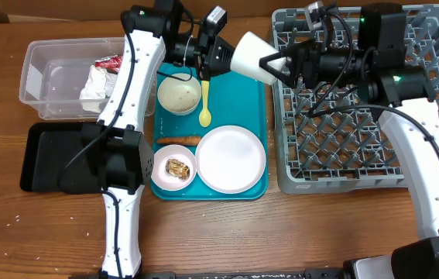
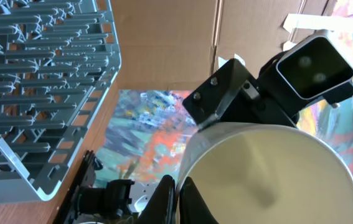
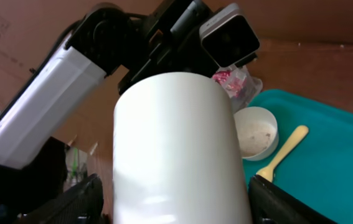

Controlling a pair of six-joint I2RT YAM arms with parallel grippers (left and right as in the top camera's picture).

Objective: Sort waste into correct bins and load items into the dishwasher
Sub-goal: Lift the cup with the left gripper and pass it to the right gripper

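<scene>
A white cup [image 1: 254,56] is held on its side in the air between both arms, above the teal tray's [image 1: 259,101] far right corner. My left gripper [image 1: 225,60] is shut on the cup's rim; the left wrist view shows its fingers [image 2: 177,199] pinching the rim of the cup [image 2: 269,174]. My right gripper [image 1: 285,66] is open around the cup's base. In the right wrist view its fingers [image 3: 176,202] stand on either side of the cup [image 3: 176,143] with gaps. The grey dishwasher rack [image 1: 358,101] is to the right.
On the tray are a dirty white bowl [image 1: 179,94], a yellow spoon [image 1: 205,105], a white plate [image 1: 231,159], a small bowl with food scraps [image 1: 175,167] and an orange food stick [image 1: 176,140]. A clear bin with wrappers [image 1: 49,77] and a black bin [image 1: 49,159] sit left.
</scene>
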